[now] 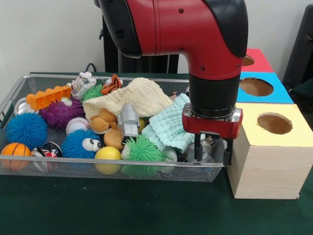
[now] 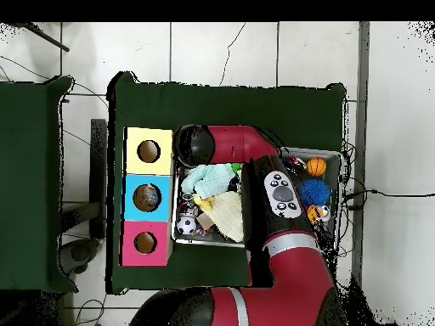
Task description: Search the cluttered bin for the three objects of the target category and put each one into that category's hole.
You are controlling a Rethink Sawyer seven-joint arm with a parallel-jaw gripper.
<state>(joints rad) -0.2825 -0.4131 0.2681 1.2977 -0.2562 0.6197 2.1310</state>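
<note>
Wire mesh forms the bin (image 1: 14, 93), and the gripper (image 1: 213, 151) hangs over its end nearest the boxes, fingers spread with nothing between them, tips still above the rim. Under the tips lies something pale and shiny, possibly a clear or metallic toy, though the arm (image 1: 195, 34) shades it too much to name. The mint cloth (image 1: 168, 127) lies just beside the fingers, touching the cream cloth (image 1: 132, 98), and both drape over other toys.

The target category is not given, so the three wanted objects cannot be picked out; whatever they are, they sit somewhere in this heap, though something already shows in the blue box's hole. The yellow box (image 1: 271, 147) stands touching the bin's end, with the blue box (image 1: 261, 88) and red box (image 1: 257, 58) in a row behind it.

To do this step well, I judge the descent should stay clear of the mint cloth's edge, since a snagged fold would drag neighbours along. Closing on a single firm object, not a soft spiky ball (image 1: 143, 149), gives a surer hold. The lift should rise straight above the rim before swinging toward a hole.
</note>
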